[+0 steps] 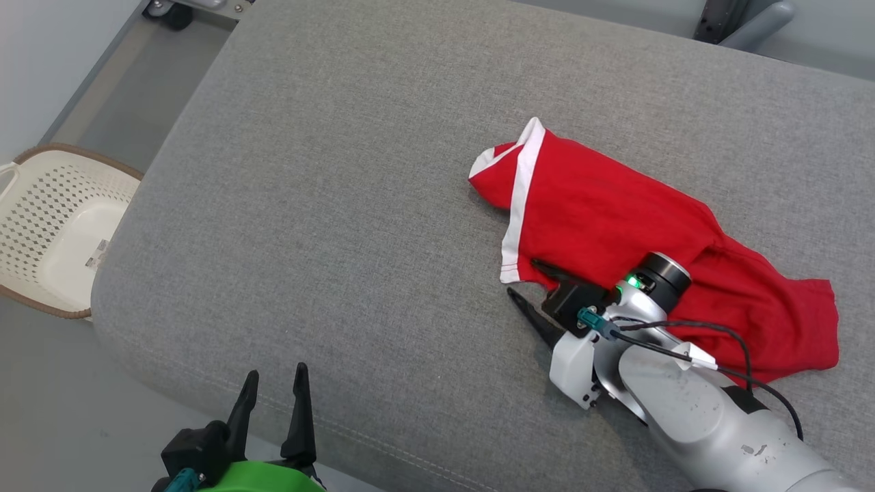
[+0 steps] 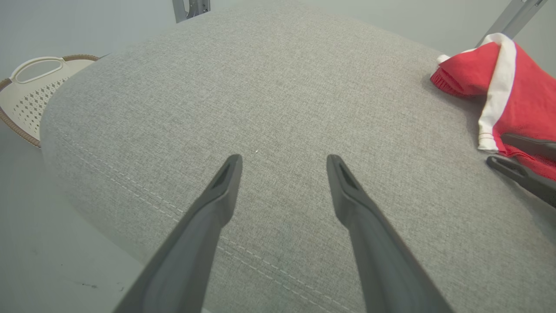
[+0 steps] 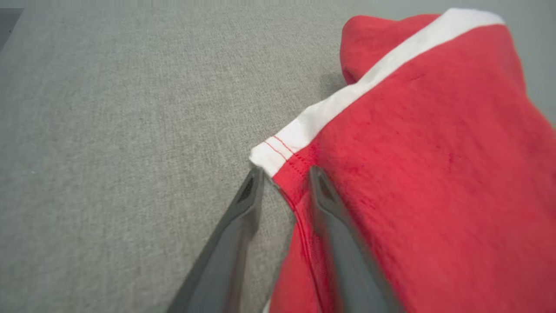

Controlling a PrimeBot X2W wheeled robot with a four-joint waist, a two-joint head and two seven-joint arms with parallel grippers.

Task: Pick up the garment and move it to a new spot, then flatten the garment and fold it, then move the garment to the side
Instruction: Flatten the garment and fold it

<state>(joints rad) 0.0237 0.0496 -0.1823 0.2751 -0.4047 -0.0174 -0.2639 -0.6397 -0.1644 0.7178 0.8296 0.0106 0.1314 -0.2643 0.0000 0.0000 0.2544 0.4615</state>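
Note:
The garment (image 1: 601,219) is red with a white band along one edge and lies crumpled on the right half of the grey padded surface (image 1: 328,205). My right gripper (image 1: 523,277) is at its near left corner. In the right wrist view the garment (image 3: 434,152) has its stitched hem corner between the jaws of my right gripper (image 3: 284,174), which stand a little apart, one finger over the cloth, one on the padding. My left gripper (image 1: 277,372) hangs open and empty at the front edge; my left gripper (image 2: 282,158) points across bare padding, with the garment (image 2: 521,87) far right.
A cream perforated basket (image 1: 68,147) with a brown rim stands on the floor left of the surface, also seen as the basket (image 2: 39,69) from the left wrist. Metal frame parts (image 1: 745,17) stand beyond the far edge. The grey floor (image 1: 41,410) lies at the front left.

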